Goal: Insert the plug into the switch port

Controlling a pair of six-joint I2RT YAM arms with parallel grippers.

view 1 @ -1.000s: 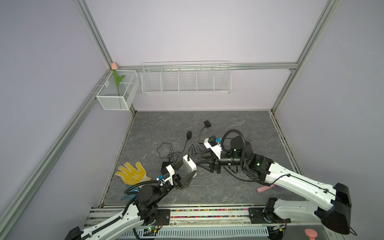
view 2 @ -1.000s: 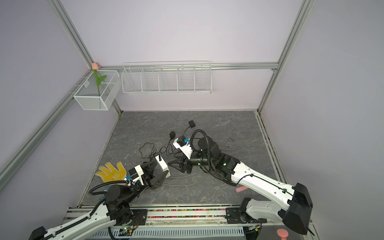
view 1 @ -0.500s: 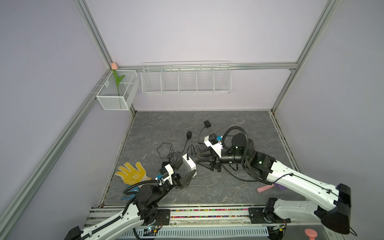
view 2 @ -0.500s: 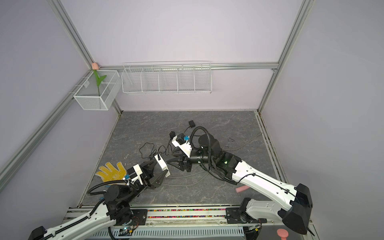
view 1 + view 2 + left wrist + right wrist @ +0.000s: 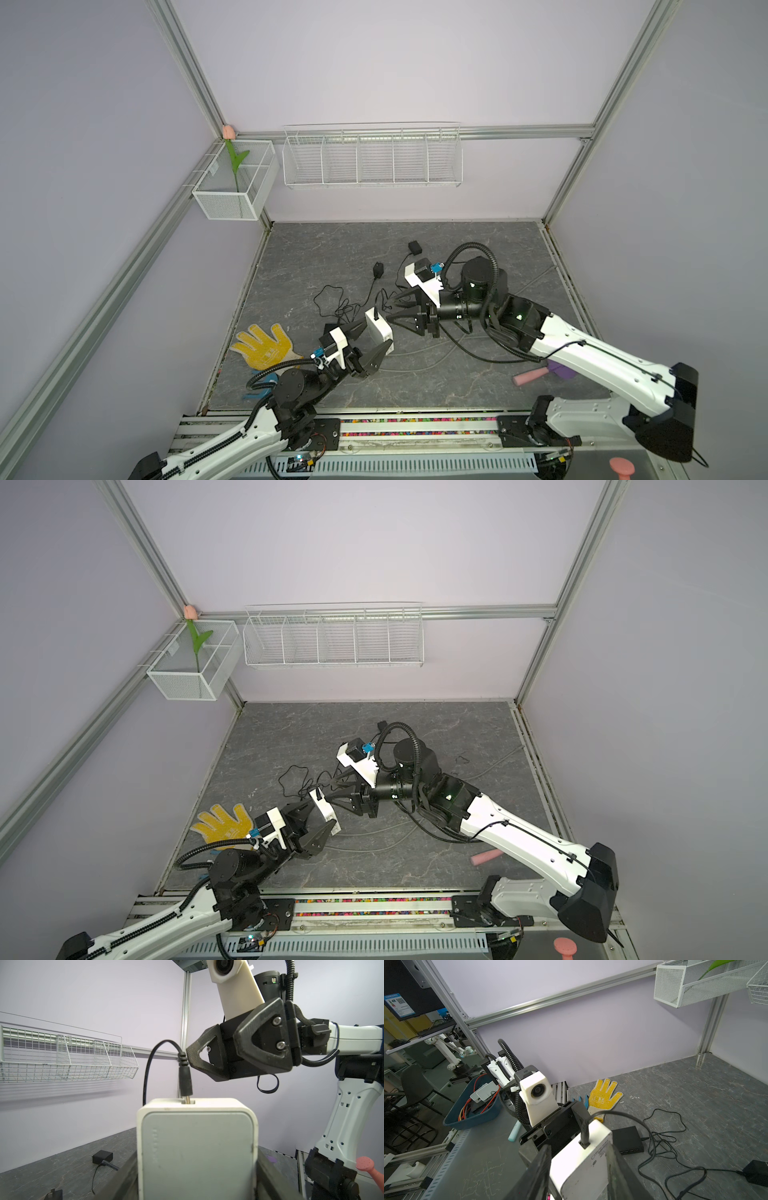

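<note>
The white switch (image 5: 380,328) is held up off the floor, with my left gripper (image 5: 376,334) shut on its sides; in the left wrist view it fills the space between the two dark fingers (image 5: 124,1178). The black plug (image 5: 185,1078) stands in the port (image 5: 188,1102) on the switch's top edge, and its cable arcs away. My right gripper (image 5: 390,308) is open just above that edge. One fingertip (image 5: 188,1053) sits beside the plug's strain relief. In the right wrist view its fingers (image 5: 542,1167) flank the switch (image 5: 583,1163) with a gap on each side.
A yellow glove (image 5: 266,347) lies left of the left arm. Black cables (image 5: 345,299), two adapters (image 5: 415,248) and a black box (image 5: 627,1141) lie behind the switch. A grey cable (image 5: 419,361) and a pink stick (image 5: 530,376) lie on the floor to the right. A wire rack (image 5: 372,156) hangs on the back wall.
My right gripper has risen beside the switch, and its jaws have narrowed a little. The left gripper and the switch have stayed still.
</note>
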